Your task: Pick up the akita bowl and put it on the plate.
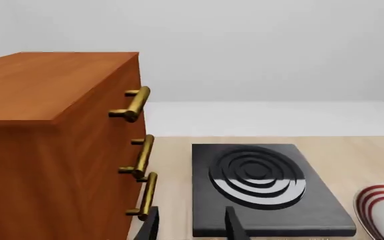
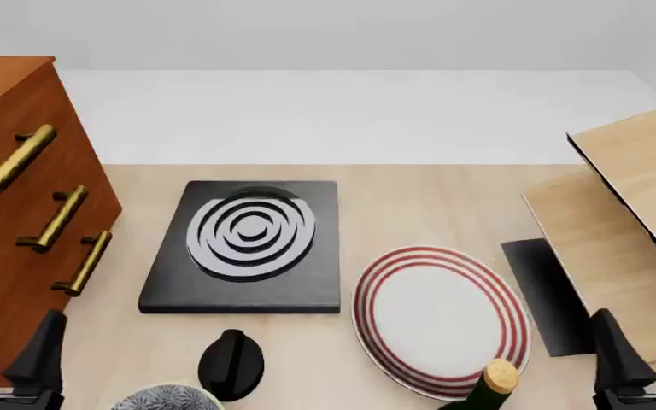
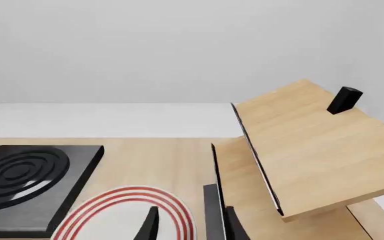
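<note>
Akita bowl (image 2: 166,398), round with a grey-and-white flower pattern, peeks in at the near edge of the front view, left of the one big white plate with red rings (image 2: 440,318). Nothing is picked up yet. Both claws, left (image 2: 9,363) and right (image 2: 645,359), look open and empty.

Left wrist view: three gold handles (image 1: 138,156).

Right wrist view: the plate again. Next, the left claw likely must reach down to the bowl.

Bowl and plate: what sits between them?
In the front view, a black knob stands on the table between the bowl and the plate.
</note>
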Motion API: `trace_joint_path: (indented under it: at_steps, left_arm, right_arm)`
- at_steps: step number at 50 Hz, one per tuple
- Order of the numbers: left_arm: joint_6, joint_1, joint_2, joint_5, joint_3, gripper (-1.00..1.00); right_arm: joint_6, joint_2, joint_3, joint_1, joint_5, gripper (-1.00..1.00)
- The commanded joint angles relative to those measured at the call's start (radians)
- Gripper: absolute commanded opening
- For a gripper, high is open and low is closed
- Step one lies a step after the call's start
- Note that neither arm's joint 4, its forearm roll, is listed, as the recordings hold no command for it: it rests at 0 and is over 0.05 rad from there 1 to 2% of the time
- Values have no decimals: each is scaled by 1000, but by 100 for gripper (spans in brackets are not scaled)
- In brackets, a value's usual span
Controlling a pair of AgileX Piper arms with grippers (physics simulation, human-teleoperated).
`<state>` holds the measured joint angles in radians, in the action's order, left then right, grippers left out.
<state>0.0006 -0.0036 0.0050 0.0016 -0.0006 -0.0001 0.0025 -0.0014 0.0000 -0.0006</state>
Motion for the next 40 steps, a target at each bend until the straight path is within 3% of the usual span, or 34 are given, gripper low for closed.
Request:
trace_joint_path:
  at_steps: [1, 11, 12, 13, 15, 25, 27, 28, 32, 40]
  left_arm:
    - [17, -33, 34, 3, 0, 100]
    - [78, -98, 4, 123, -47, 100]
    - [54, -38, 27, 146, -61, 100]
    - [74, -95, 7, 178, -77, 100]
    - [120, -111, -2, 198, -95, 100]
    - [87, -155, 40, 455, -255, 100]
    - [119, -162, 37, 504, -286, 100]
    - [96, -171, 53, 526, -302, 100]
    - [110, -181, 86, 618, -367, 100]
    - [143, -196, 117, 718, -431, 100]
  right_arm:
    - [0, 5, -3, 0, -1, 100]
    - [0, 5, -3, 0, -1, 100]
    - [0, 5, -3, 0, -1, 100]
    - [0, 5, -3, 0, -1, 100]
    - [0, 5, -3, 0, -1, 100]
    - [0, 6, -3, 0, -1, 100]
    - [0, 5, -3, 0, -1, 100]
    - [0, 5, -3, 0, -1, 100]
    - [0, 5, -3, 0, -1, 100]
    - [0, 5, -3, 0, -1, 100]
